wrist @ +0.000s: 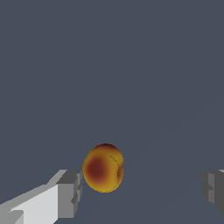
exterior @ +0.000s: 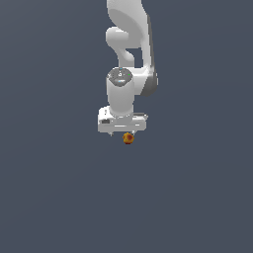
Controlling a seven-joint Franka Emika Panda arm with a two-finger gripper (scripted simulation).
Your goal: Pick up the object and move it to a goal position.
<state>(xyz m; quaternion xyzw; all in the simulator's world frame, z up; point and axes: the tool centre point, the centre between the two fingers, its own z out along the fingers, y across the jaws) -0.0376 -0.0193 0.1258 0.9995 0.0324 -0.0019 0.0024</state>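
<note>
The object [exterior: 128,138] is a small peach-like fruit mottled orange, red and yellow, lying on the flat grey ground under the white hand of the arm. In the wrist view the object [wrist: 103,168] sits between the two grey fingertips, close against one fingertip [wrist: 70,194] and well apart from the other fingertip [wrist: 213,188]. My gripper [wrist: 142,192] is open wide, with nothing clamped. From the exterior view the gripper [exterior: 123,132] is still well above the fruit and its fingers are mostly hidden by the hand.
A plain dark grey floor [exterior: 59,197] fills both views. The white arm [exterior: 129,44] rises behind the hand toward the top of the exterior view. No goal marker shows.
</note>
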